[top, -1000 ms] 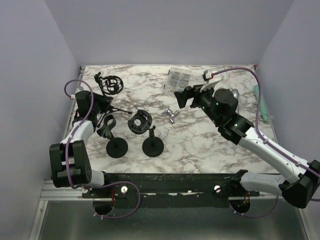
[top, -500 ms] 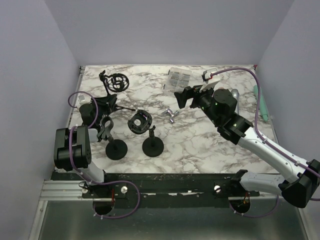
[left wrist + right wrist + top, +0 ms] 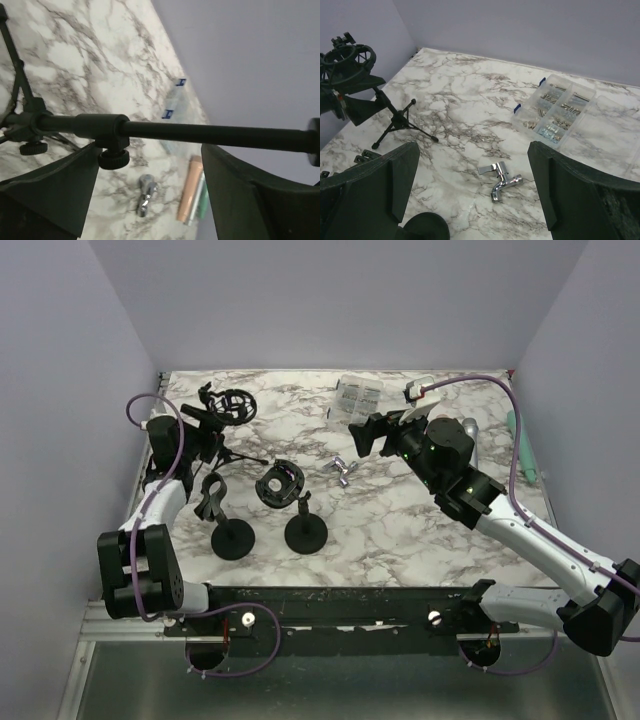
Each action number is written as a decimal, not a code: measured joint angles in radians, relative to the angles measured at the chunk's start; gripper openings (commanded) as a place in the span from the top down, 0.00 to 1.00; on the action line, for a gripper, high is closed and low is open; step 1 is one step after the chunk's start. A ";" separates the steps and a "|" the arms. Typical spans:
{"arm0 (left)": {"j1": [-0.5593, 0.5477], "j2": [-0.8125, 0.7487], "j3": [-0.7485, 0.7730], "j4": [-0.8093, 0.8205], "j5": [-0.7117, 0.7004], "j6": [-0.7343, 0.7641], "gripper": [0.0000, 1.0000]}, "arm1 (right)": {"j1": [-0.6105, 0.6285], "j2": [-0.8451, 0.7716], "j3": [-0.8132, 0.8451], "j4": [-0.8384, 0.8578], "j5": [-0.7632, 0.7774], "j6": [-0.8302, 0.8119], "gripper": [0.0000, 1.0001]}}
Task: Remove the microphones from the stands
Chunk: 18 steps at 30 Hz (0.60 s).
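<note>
Left tool [image 3: 150, 155]: at the far left of the worktop [image 3: 400, 530], fingers apart, the stand's rod running across their tips; the wrist view shows clear space between them.
Stand [image 3: 200, 132]: black tripod type at the far left, legs spread on the marble, its thin rod crossing the gap of the left tool.
Shock mount [image 3: 232, 405]: round black cage at the top of the stand, just far of the left tool.
Microphone: cannot be made out for certain in any view.
Right tool [image 3: 472, 155]: raised over the middle of the worktop, fingers wide apart, nothing between them.
Chrome tap fitting [image 3: 500, 182]: lying on the marble below the right tool.
Clear parts box [image 3: 557, 112]: far, right of centre, with small hardware in its compartments.
Two round-base stands [image 3: 233, 535]: upright near the near edge, side by side, left of centre.
</note>
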 measured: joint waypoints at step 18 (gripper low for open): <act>0.001 -0.027 0.243 -0.648 -0.093 0.352 0.20 | 0.000 0.000 0.000 0.000 0.000 0.000 0.00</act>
